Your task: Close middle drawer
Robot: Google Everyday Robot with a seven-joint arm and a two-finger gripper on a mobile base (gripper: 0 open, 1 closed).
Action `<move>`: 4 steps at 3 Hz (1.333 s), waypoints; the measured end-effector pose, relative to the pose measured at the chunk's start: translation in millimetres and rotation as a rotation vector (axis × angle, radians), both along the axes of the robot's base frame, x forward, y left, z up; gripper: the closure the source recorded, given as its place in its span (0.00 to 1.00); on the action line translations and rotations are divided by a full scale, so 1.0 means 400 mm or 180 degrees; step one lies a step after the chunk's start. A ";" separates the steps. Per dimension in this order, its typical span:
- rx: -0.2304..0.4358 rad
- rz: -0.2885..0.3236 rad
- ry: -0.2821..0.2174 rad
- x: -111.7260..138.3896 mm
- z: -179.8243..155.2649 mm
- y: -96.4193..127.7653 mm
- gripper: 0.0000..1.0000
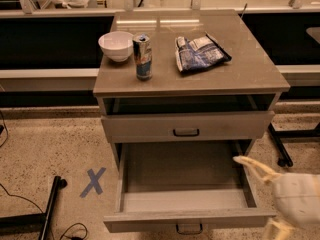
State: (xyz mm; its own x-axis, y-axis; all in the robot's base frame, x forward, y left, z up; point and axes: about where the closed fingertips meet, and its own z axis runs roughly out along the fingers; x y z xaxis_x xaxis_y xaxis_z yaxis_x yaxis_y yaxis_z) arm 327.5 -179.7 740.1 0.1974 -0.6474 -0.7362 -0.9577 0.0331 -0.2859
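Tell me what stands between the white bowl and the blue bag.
A can, seen in the camera view. The open gripper is right of the middle drawer.

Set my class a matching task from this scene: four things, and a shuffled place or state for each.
1 middle drawer
2 white bowl
3 gripper
4 blue tape cross

A on the floor, left of the cabinet
B pulled out, nothing inside
C on the cabinet top, left of the can
D fingers apart, at the drawer's right side

Pairs: 1-B, 2-C, 3-D, 4-A
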 end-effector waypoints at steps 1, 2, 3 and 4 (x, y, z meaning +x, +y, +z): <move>0.0039 0.0009 -0.0199 -0.094 0.118 -0.008 0.00; 0.0039 0.0009 -0.0199 -0.094 0.118 -0.008 0.00; 0.0098 0.0027 -0.0013 -0.077 0.033 -0.014 0.00; 0.0145 0.0045 0.0325 -0.088 -0.185 -0.034 0.00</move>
